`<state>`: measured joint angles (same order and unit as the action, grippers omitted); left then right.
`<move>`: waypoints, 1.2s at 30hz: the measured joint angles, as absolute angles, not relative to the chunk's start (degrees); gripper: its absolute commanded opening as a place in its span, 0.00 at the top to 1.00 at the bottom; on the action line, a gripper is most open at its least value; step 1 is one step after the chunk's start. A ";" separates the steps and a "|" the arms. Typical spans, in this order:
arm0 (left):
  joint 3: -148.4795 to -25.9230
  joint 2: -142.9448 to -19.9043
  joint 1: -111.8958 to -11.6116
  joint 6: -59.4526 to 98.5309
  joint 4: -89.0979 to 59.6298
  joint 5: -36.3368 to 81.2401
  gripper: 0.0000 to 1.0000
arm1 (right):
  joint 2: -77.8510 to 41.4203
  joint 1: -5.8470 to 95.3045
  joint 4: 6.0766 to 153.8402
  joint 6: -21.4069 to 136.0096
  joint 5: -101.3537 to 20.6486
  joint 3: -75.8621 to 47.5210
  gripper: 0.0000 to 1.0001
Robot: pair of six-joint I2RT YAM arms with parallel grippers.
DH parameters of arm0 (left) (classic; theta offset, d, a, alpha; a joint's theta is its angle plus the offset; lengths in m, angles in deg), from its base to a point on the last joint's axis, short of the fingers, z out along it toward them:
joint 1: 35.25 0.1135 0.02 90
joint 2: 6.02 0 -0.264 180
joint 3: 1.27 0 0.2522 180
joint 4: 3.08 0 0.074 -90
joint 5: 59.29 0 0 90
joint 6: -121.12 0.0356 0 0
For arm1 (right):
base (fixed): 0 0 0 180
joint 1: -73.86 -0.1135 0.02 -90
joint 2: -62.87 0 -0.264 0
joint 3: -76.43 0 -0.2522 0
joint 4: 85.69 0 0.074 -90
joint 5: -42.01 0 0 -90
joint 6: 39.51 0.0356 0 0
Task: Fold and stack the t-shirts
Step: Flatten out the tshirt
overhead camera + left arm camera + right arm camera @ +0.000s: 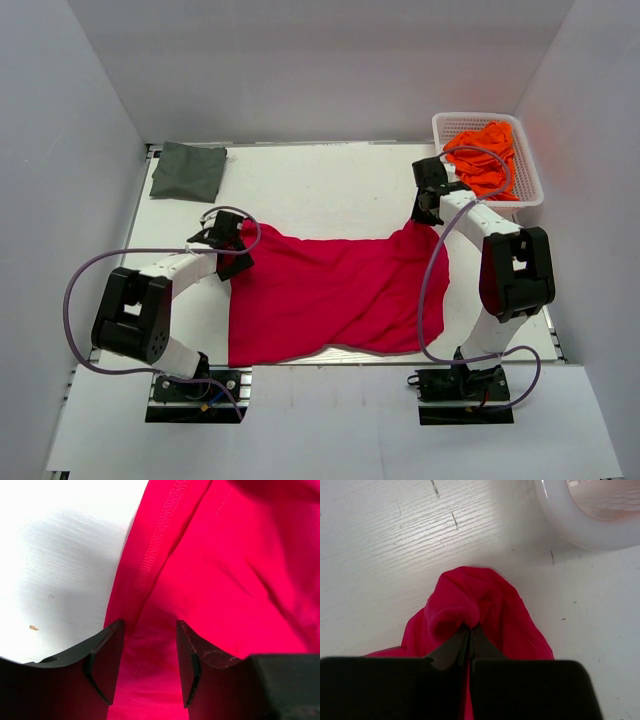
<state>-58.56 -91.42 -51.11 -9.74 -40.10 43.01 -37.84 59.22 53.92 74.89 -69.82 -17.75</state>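
The crimson red t-shirt (330,290) lies spread and wrinkled across the near half of the table. My left gripper (236,256) stands open at its upper left corner. In the left wrist view the jaws (149,625) straddle the stitched hem of the red fabric (225,570) without pinching it. My right gripper (425,214) is shut on the shirt's upper right corner, and a bunch of red cloth (470,600) bulges past the closed tips (471,626). A folded dark grey-green t-shirt (190,170) rests at the back left. Orange t-shirts (485,160) fill the basket.
The white mesh basket (440,125) stands at the back right, just beyond my right gripper; its rim (580,527) shows in the right wrist view. The white table (320,190) is enclosed by grey walls. The red shirt's lower edge reaches the table's front edge.
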 measured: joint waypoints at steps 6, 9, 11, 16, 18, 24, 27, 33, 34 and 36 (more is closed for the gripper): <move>-57.84 -91.21 -51.11 -9.20 -38.79 42.92 0.67 | -37.84 59.22 53.55 74.69 -69.93 -17.14 1.00; -56.99 -90.53 -51.20 -8.69 -38.51 42.42 0.74 | -37.84 59.22 53.48 74.72 -69.95 -17.14 1.00; -56.72 -90.22 -51.24 -8.56 -38.49 42.20 0.74 | -37.84 59.22 53.46 74.72 -69.93 -17.14 1.00; -56.70 -89.15 -51.24 -8.34 -39.93 41.94 0.63 | -37.84 59.22 53.46 74.69 -69.93 -17.14 1.00; -56.77 -88.23 -51.26 -8.50 -41.20 41.78 0.60 | -37.84 59.22 53.46 74.72 -69.93 -17.14 1.00; -57.12 -86.70 -51.68 -8.72 -43.54 40.49 0.47 | -37.84 59.22 53.44 74.72 -69.91 -17.14 1.00; -57.10 -86.70 -51.90 -8.56 -43.69 39.40 0.47 | -37.84 59.22 53.44 74.69 -69.91 -17.14 1.00; -57.07 -87.77 -51.92 -8.52 -43.21 37.83 0.47 | -37.84 59.22 53.42 74.67 -69.91 -17.14 1.00; -57.07 -87.97 -51.92 -8.52 -43.19 37.70 0.47 | -37.84 59.22 53.40 74.67 -69.91 -17.14 1.00; -57.07 -88.10 -51.92 -8.52 -43.14 37.39 0.47 | -37.84 59.22 53.40 74.56 -69.93 -17.14 1.00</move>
<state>-57.07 -88.10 -51.92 -8.52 -43.14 37.39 -37.84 59.22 53.40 74.56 -69.93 -17.14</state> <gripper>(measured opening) 0.533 0.011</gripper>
